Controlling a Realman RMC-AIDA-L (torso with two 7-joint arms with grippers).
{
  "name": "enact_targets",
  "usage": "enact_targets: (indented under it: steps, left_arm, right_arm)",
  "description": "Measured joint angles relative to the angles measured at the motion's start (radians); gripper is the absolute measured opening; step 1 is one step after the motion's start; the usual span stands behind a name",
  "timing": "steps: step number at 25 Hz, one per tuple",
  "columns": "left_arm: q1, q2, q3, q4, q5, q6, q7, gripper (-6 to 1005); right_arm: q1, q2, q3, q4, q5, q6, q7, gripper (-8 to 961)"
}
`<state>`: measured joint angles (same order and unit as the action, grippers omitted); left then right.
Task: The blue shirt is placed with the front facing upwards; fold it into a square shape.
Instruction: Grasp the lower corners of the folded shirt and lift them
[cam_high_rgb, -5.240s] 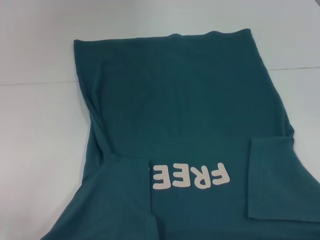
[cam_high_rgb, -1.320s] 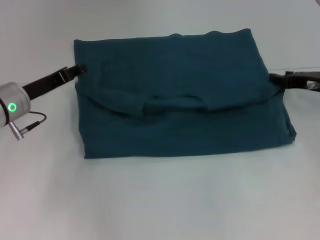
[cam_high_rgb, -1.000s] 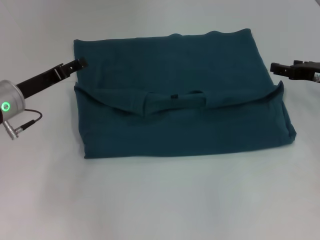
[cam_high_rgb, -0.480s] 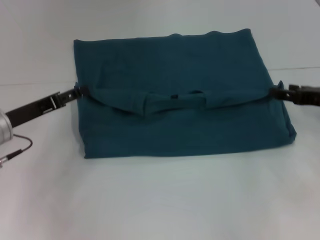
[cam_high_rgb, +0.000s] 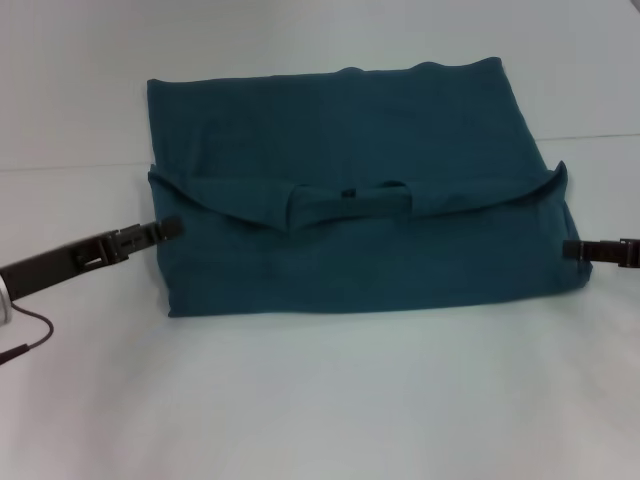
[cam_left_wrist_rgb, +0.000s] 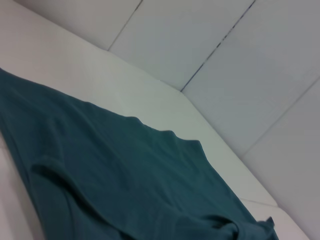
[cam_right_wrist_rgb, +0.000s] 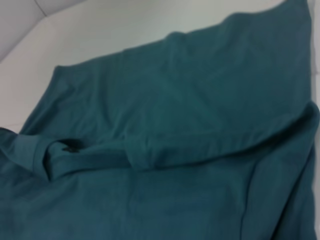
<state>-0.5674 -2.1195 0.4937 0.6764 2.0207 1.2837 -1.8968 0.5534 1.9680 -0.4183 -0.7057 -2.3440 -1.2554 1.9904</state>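
Shirt folded over once, both grippers now at its side edges.

Head view: the blue shirt (cam_high_rgb: 360, 195) lies on the table (cam_high_rgb: 320, 400), collar side turned up onto the far half. Left gripper (cam_high_rgb: 168, 228) has moved from the fold line to the shirt's left edge; right gripper (cam_high_rgb: 570, 249) likewise at the right edge. Can't tell if either pincer is apart or together. Probably lining up the next fold. Left wrist view: shirt and table only. Right wrist view: the shirt's folded collar (cam_right_wrist_rgb: 65, 150).
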Motion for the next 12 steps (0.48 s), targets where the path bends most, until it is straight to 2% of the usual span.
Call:
enact_targets:
  steps: [4,12]
  left_arm:
    - [0.004,-0.001,0.018,0.001,0.003,0.014,0.003,860]
    - [0.004,-0.003,0.026,-0.003,0.003,0.009,0.013,859]
  right_arm:
    - [0.009,0.003,-0.015,0.007,-0.029,0.016,0.024,795]
    - [0.021,0.024,-0.065,0.018,-0.033,0.081,0.028,791]
